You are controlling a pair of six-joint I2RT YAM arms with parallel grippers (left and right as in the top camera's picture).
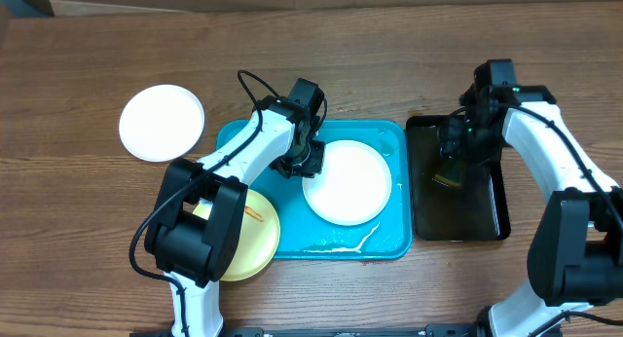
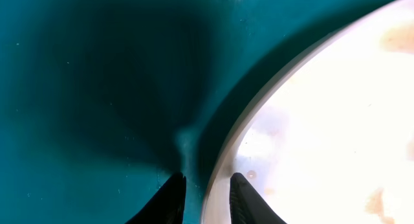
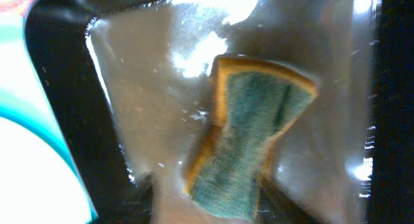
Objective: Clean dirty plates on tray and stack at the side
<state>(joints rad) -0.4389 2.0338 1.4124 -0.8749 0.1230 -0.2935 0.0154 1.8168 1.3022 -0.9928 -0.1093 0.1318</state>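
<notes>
Steady round white plate (image 1: 348,181), rim pinched in left end effector (image 2: 206,188), then scrub with yellow-green sponge (image 3: 249,140) pinched in right end effector (image 1: 455,162).

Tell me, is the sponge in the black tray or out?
In: the sponge lies on the black tray's wet floor, inside its rim.

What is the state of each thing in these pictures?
turquoise tray: holds plates, white streak on floor.
smeared white plate: on tray, rim between left gripper's open fingers.
clean white plate: set aside on table.
yellow plate: orange smear, overlapping tray corner.
sponge: under open right gripper, in wet-looking black tray.
</notes>
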